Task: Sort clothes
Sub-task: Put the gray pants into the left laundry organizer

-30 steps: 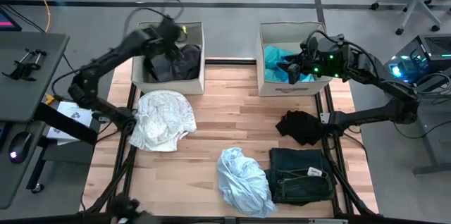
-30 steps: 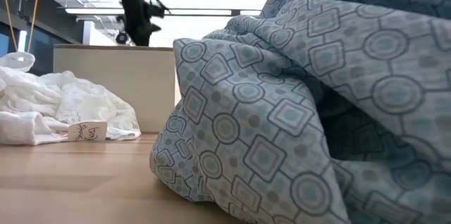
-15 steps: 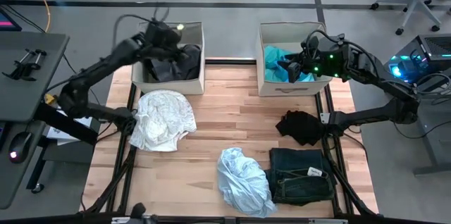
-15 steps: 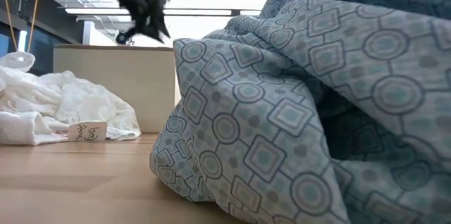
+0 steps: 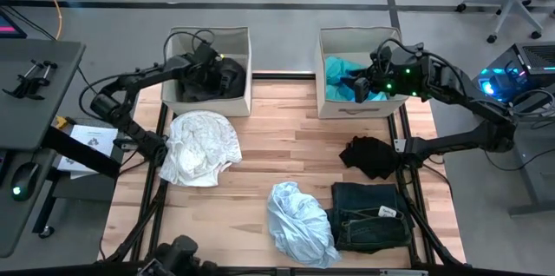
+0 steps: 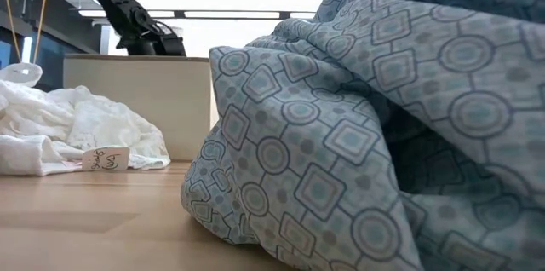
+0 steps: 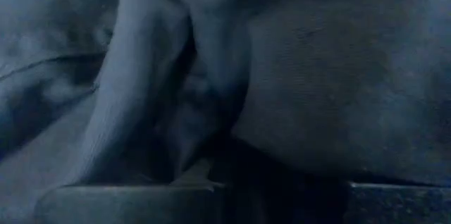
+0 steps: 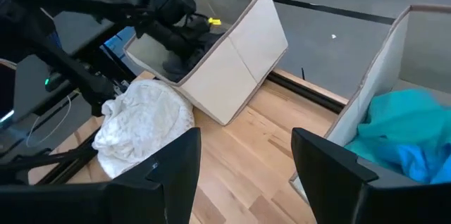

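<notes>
Left gripper (image 5: 211,69) has dropped into dark clothes (image 5: 227,77), finger state unclear; right fingers (image 8: 331,164) unchanged, wide.

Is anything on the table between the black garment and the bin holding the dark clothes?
Nothing visible: bare wood lies between the black garment and the left bin; the white garment sits just off that line.
</notes>
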Robot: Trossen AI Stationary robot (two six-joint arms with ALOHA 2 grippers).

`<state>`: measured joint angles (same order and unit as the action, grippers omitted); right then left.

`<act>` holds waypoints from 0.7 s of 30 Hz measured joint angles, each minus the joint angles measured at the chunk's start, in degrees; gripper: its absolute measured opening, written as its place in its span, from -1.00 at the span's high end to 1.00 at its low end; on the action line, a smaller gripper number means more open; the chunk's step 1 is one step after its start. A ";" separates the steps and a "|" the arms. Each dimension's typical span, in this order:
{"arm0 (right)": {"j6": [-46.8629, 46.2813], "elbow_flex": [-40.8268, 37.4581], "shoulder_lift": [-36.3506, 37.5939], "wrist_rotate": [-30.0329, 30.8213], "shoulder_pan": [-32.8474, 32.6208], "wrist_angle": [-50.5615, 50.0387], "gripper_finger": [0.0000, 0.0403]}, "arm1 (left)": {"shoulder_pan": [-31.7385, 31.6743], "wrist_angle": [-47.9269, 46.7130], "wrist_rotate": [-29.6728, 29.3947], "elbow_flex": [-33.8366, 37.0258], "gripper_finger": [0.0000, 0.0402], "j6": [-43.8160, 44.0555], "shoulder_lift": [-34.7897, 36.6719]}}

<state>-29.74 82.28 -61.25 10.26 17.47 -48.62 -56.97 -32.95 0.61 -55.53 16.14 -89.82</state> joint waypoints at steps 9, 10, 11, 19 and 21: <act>0.09 0.00 0.02 1.85 -1.11 0.00 -0.04 | 1.27 -21.14 -0.06 -15.48 0.99 -6.76 9.60; 0.11 0.00 0.00 1.94 -1.11 0.00 -0.04 | 1.27 -22.89 0.07 -16.72 0.99 -6.76 10.62; 0.11 0.00 0.01 1.99 -1.11 0.00 -0.04 | 1.29 -23.39 0.27 -17.33 0.99 -6.72 11.76; 0.24 0.00 0.00 3.74 -1.09 0.00 -0.04 | 1.10 -1.94 8.74 -11.10 1.00 -2.91 12.55; 0.22 0.00 0.01 3.74 -1.09 -0.02 -0.04 | 1.33 3.86 7.35 -7.79 1.00 -0.99 10.90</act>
<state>-29.52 82.28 -61.25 14.00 16.38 -48.64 -55.64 -29.09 7.96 -63.33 15.16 -78.92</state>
